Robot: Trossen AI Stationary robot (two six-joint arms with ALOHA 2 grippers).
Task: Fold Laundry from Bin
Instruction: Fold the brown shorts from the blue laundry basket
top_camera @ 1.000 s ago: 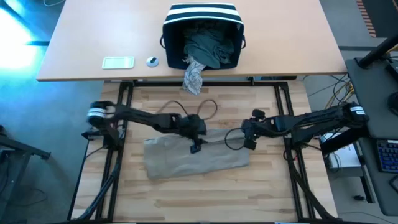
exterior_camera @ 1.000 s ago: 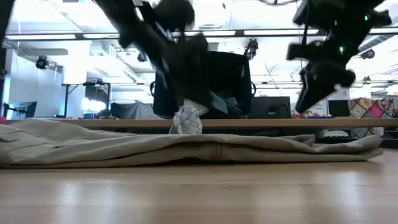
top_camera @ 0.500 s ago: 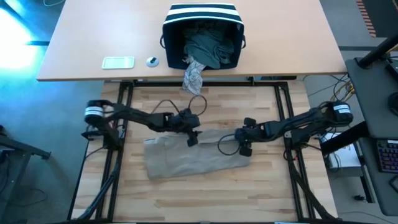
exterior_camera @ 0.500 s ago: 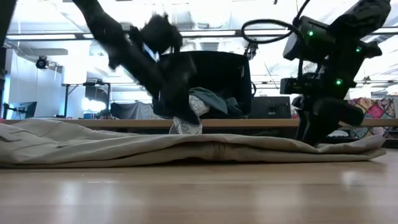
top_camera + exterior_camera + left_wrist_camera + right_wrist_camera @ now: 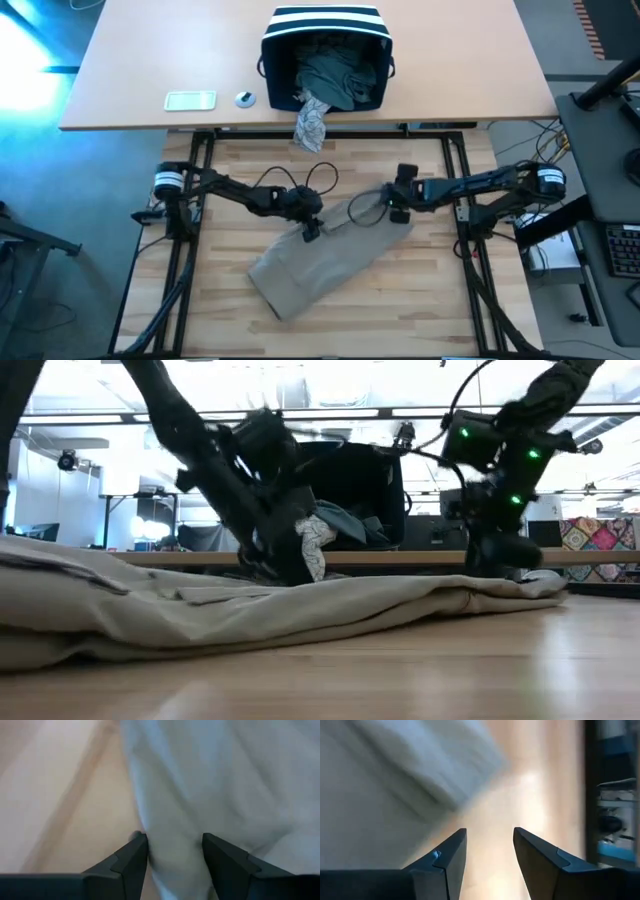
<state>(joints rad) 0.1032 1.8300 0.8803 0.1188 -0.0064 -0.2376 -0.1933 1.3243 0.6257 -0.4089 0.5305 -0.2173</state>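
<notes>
Meanwhile, on the pale wooden bench [image 5: 330, 315], a soft, creased tan garment [image 5: 315, 262] is lying slantwise. The left gripper [image 5: 309, 231] is pressing down on its far-left edge, jaws spread with cloth between them; the right gripper [image 5: 398, 211] is sitting at its far corner, jaws spread over bare wood. Judging by this, both need a firm pinch on matching corners before folding. Farther off, the striped navy fabric bin [image 5: 326, 22] is holding teal laundry [image 5: 335, 75], a grey-white patterned piece [image 5: 312, 122] spilling out.

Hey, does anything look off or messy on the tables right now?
Yes. The bin lies tipped on its side, and a grey-white patterned garment spills out over the table edge. The tan garment lies askew, diagonal across the wooden surface.
</notes>
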